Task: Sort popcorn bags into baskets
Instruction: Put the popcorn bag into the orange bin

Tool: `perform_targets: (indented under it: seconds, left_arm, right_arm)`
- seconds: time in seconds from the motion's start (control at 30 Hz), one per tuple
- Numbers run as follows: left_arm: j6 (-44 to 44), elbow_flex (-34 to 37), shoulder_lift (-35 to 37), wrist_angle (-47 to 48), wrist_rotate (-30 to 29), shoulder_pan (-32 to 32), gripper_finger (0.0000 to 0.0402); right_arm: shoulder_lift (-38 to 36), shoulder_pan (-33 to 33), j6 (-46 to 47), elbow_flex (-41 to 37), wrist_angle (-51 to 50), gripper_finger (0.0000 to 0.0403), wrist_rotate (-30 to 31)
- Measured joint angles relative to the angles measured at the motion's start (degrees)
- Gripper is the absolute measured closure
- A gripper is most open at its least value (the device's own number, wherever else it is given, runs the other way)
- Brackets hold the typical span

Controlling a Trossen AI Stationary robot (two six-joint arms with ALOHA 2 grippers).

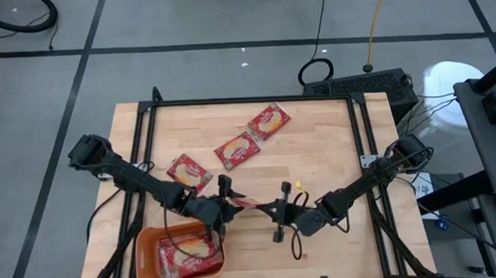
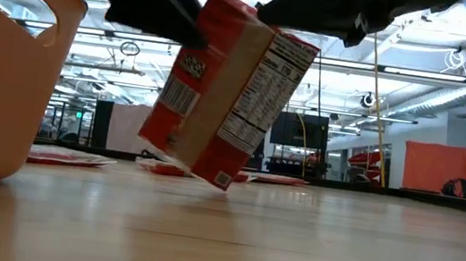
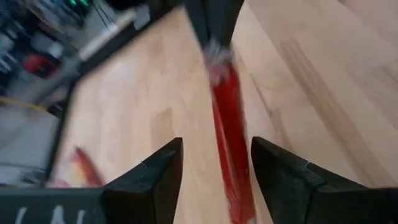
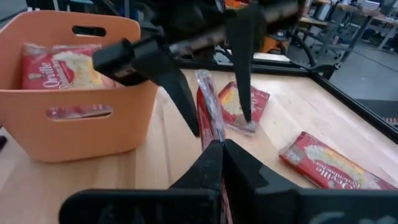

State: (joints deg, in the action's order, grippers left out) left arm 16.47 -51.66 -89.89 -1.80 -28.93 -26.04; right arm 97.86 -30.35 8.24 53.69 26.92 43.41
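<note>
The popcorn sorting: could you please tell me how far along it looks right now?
Partly done. The orange basket already holds several bags. One bag is in hand above the table: the right pincer is shut on its edge, and the left pincer sits open around it, as if mid-handover. Three bags are left on the table: one nearest the basket, one mid-table, and one farthest.

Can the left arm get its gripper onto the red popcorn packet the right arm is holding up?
Probably yes. The left gripper is open, its fingers either side of the red popcorn packet, which the right gripper pinches edge-on above the wooden table. Nothing lies between them.
</note>
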Motion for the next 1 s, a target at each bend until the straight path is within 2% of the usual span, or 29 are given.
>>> perform_targets:
  seconds: [0.13,0.23,0.47,0.57,0.73,0.8,0.9,1.0]
  left_arm:
    - [-5.6,0.0,0.0,3.2,5.0,2.3,0.0211]
    - [-6.5,0.0,0.0,3.5,6.6,2.8,0.0229]
    - [-3.9,0.0,0.0,2.7,6.2,1.6,0.0336]
    - [-3.7,0.0,1.1,4.8,4.2,0.8,0.0375]
    - [-5.7,-1.9,6.5,14.7,3.4,-0.5,0.0376]
    - [-6.8,-3.7,9.2,19.2,3.3,-1.2,0.0364]
    - [-8.5,-6.9,12.7,28.8,2.8,-2.1,0.0351]
    - [-12.3,-11.0,15.1,39.0,2.8,-3.4,0.0360]
  right_arm:
    - [0.0,0.0,-1.3,0.0,2.8,0.0403,0.0]
    - [0.0,0.0,-2.6,0.0,5.2,0.0403,0.0]
    - [0.0,0.0,-4.9,0.0,8.0,0.0403,0.0]
    - [0.0,0.0,-4.6,0.0,8.1,0.0403,-0.1]
    - [0.0,-0.5,-5.7,0.1,9.2,0.0384,0.2]
    - [0.0,-0.7,-6.0,0.1,9.6,0.0370,0.2]
    - [0.0,-0.7,-5.2,0.1,9.1,0.0346,0.3]
    - [0.0,-0.8,-1.1,0.0,8.7,0.0323,0.1]
